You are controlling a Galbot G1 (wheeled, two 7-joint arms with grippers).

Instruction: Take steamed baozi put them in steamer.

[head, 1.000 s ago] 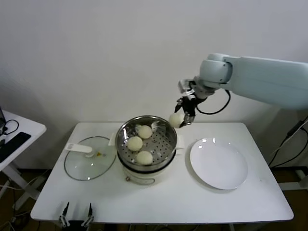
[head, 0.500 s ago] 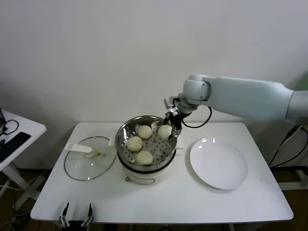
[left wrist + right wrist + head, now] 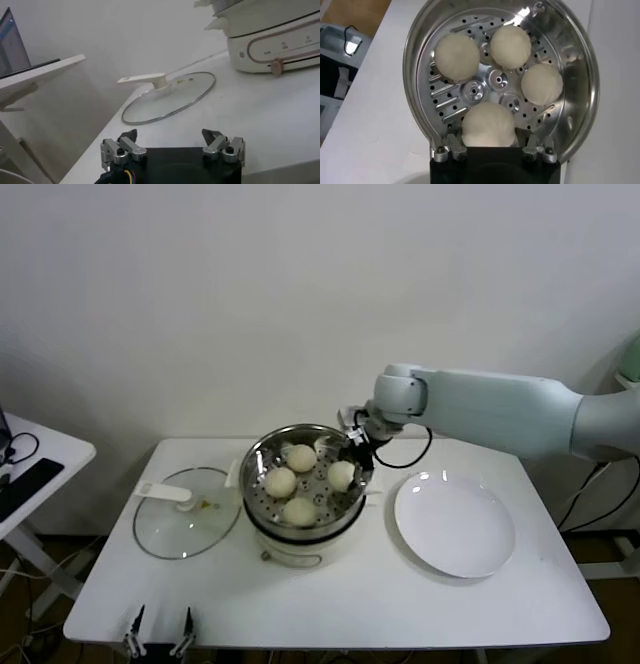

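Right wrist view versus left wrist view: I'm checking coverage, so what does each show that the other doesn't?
Only the right wrist view shows four baozi inside the steamer, one between the right pincer fingers. Only the left wrist view shows the glass lid, the cooker base and the open left pincer. Both show the white table.

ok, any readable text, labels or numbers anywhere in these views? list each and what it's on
No text can be read.
Cooker base: small printed marks beside its knob, too small to read.
Glass lid, plate, steamer and baozi: no markings visible.
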